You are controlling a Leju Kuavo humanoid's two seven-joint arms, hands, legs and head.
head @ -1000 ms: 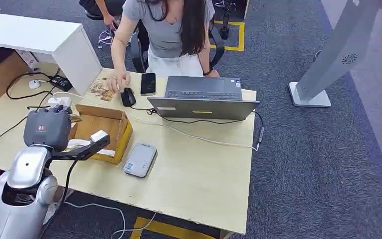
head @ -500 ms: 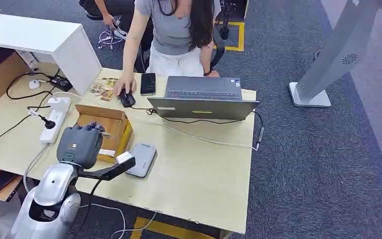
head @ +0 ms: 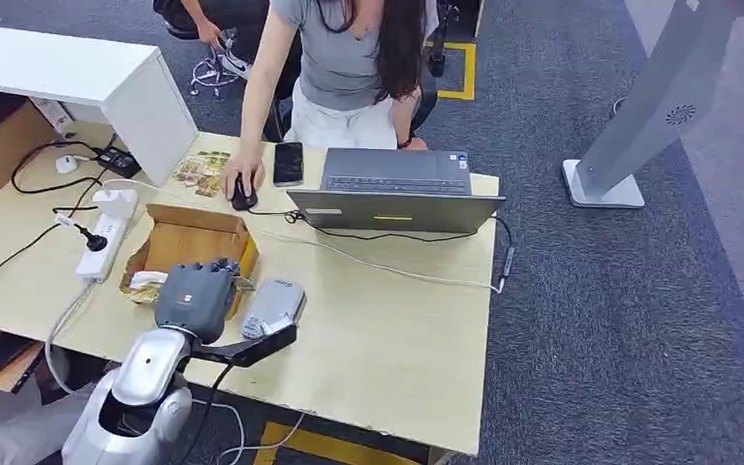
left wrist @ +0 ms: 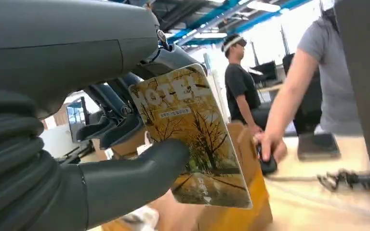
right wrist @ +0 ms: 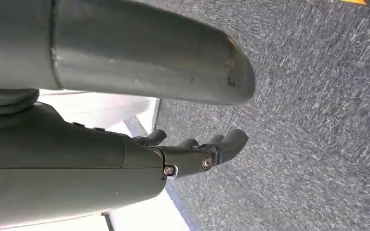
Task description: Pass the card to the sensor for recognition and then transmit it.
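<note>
Left wrist view gives you the clearest look: the left hand (left wrist: 77,159) holds the card (left wrist: 192,144), a yellow hotel card with an autumn tree print, pinched between the thumb and the darker fingers (left wrist: 120,130). From the head view you see that hand (head: 194,295) above the surface (head: 387,329), between the cardboard box (head: 194,237) and the grey sensor (head: 273,308). Your right hand (right wrist: 192,154) hangs over the carpet, fingers loosely apart and holding nothing.

An office: a wooden desk (head: 387,339) with a laptop (head: 397,189), mouse (head: 243,192) and power strip (head: 102,242), grey carpet (head: 591,320), a seated person (head: 349,58).
</note>
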